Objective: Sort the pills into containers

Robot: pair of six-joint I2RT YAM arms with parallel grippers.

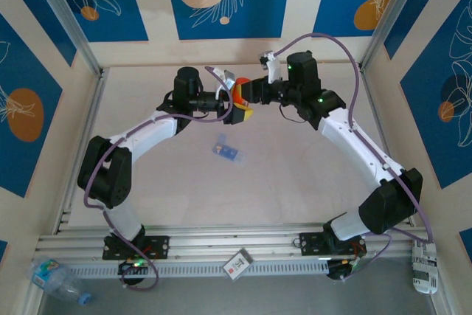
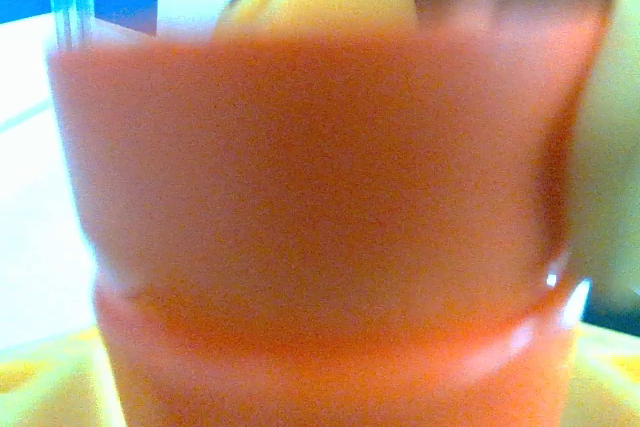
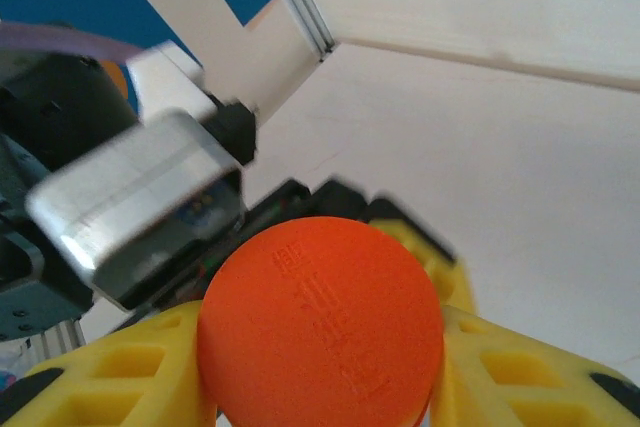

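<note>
Containers [image 1: 226,150] well apart from table [image 1: 295,189] edges

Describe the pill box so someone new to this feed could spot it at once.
In the top view, find the pale table and, over its far middle, the orange bottle held up off the surface. Just nearer than that, alone on the bare tabletop, lies the pill box. It is small, flat, translucent blue and askew, unlike the round orange bottle.
</note>
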